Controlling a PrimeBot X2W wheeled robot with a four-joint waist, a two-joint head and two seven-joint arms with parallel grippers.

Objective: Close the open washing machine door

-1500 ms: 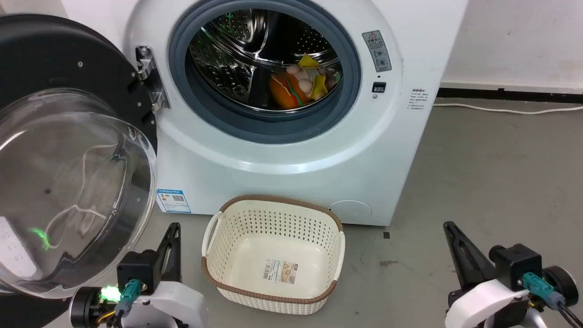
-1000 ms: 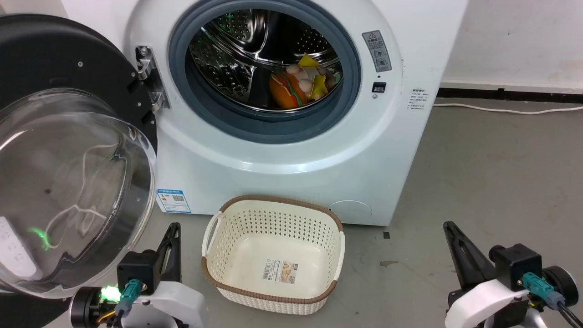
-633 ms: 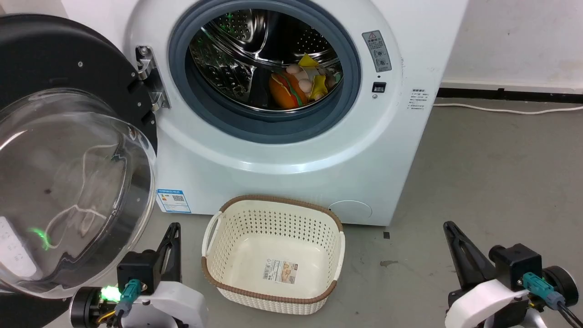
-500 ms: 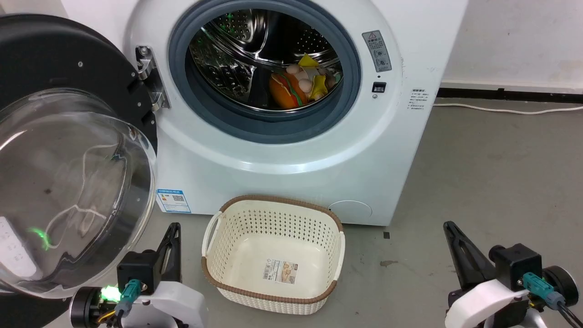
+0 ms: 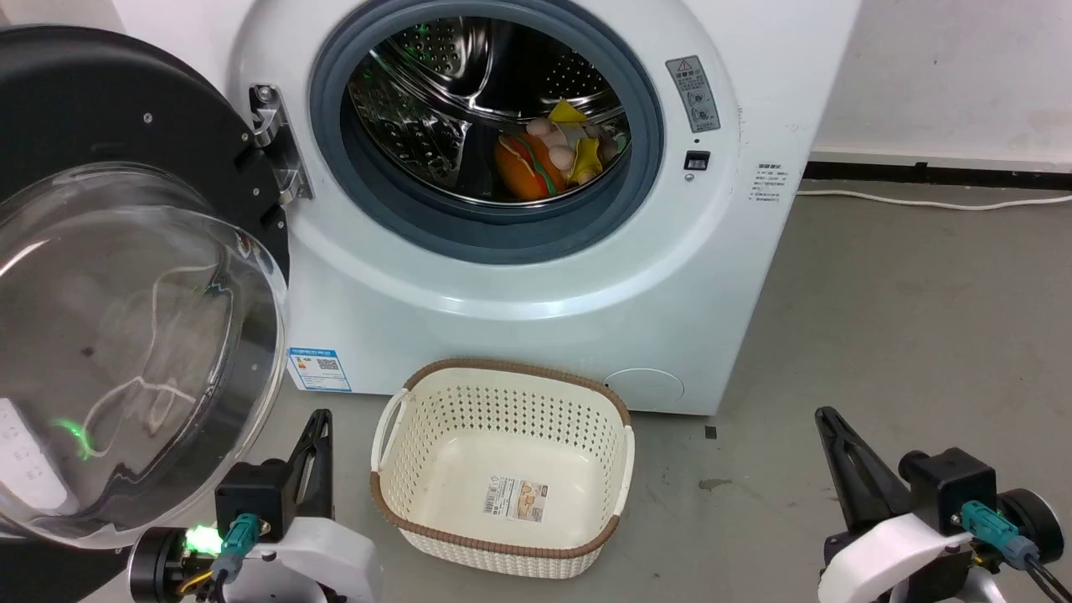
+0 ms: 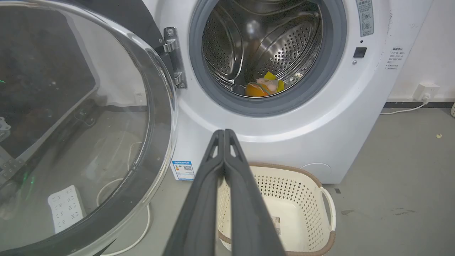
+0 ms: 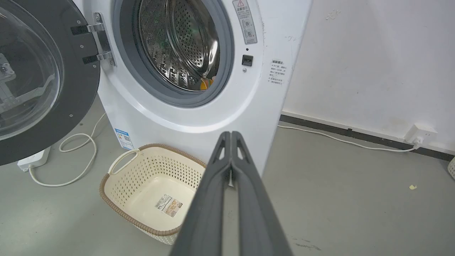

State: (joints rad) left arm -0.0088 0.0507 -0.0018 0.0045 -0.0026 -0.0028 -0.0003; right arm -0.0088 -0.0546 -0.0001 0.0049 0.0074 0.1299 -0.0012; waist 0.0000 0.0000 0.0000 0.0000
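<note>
From the head, we see the washing machine door (image 5: 134,335) swung wide open, left of the washing machine (image 5: 536,335). Our left gripper (image 5: 320,419) sits low near the door, and our right gripper (image 5: 829,416) is well apart from it.

From the left wrist, the fingers are pressed together, holding nothing. From the right wrist, it is the same.

The door looks hard, heavy and slippery. We would push its black rim (image 7: 80,89), far from the hinge (image 7: 96,42).

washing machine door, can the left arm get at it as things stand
Probably yes: the washing machine door stands swung wide right beside the shut left gripper, nothing between them; the basket sits to the gripper's other side.
</note>
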